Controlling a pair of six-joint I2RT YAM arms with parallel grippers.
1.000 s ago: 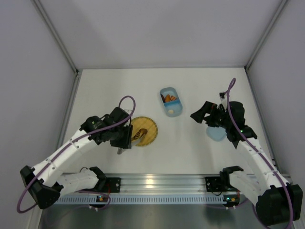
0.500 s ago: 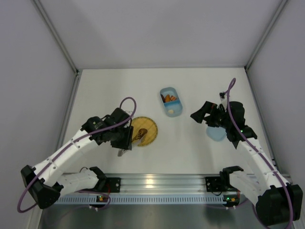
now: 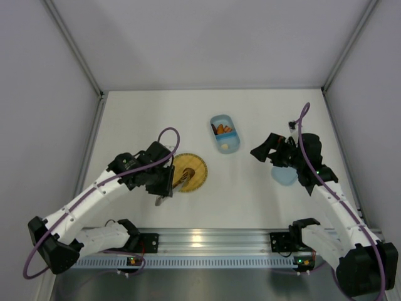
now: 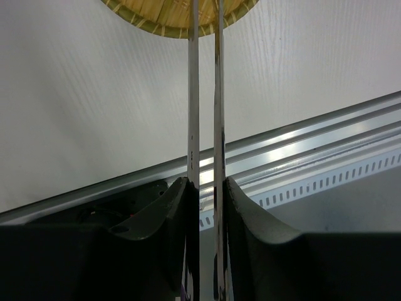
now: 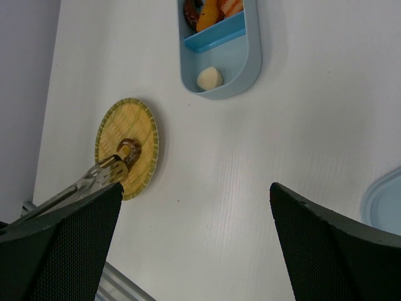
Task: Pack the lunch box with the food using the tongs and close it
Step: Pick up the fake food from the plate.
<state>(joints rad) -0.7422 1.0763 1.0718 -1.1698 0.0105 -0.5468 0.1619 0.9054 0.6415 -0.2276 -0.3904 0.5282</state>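
Note:
The light-blue lunch box (image 3: 224,133) stands open at mid-table, holding orange and dark red food (image 3: 221,129) and a white piece (image 5: 210,78). One brown piece (image 5: 130,150) lies on the round yellow plate (image 3: 197,166). My left gripper (image 3: 166,185) is shut on the pale tongs (image 4: 193,94), both blades squeezed between its fingers (image 4: 169,213). The tong tips (image 5: 114,167) rest at the brown piece; whether they pinch it is unclear. My right gripper (image 3: 260,152) hangs open and empty right of the box, above the table.
The lunch box lid (image 3: 285,175) lies flat under my right arm, its edge also in the right wrist view (image 5: 385,204). An aluminium rail (image 3: 207,238) runs along the near table edge. Grey walls close in the left, right and back sides.
My left gripper has squeezed the tongs a little tighter, bringing the blades closer together over the plate. Neither arm has visibly shifted; the right gripper stays wide.

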